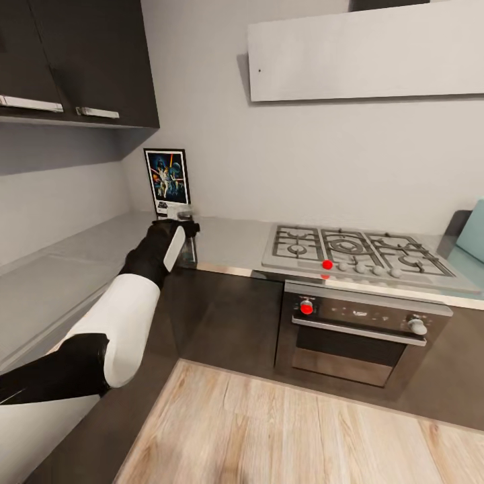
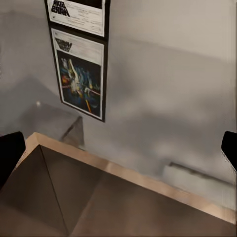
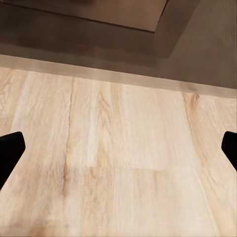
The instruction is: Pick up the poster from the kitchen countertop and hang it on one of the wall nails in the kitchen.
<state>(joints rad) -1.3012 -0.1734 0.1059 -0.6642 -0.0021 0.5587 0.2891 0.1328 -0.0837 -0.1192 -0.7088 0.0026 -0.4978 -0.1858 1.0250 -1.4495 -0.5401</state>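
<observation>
The poster [image 1: 167, 181] stands upright against the back wall in the corner of the light-grey kitchen countertop [image 1: 228, 242]. It has a black frame, a white border and colourful figures on dark blue. My left gripper [image 1: 186, 232] hovers over the countertop's front edge, a short way in front of the poster and slightly to its right. In the left wrist view the poster's logo end [image 2: 79, 14] shows ahead, with its reflection on the glossy worktop [image 2: 163, 123]. The left gripper [image 2: 118, 150] is open and empty. The right gripper [image 3: 118, 150] is open over wooden floor.
A steel gas hob [image 1: 356, 255] sits right of the poster, over an oven [image 1: 363, 329]. Dark wall cabinets [image 1: 87, 60] hang above the poster's corner. A white wall panel [image 1: 370, 54] carries a small dark dot [image 1: 259, 69]. A light-blue object [image 1: 474, 232] stands at the far right.
</observation>
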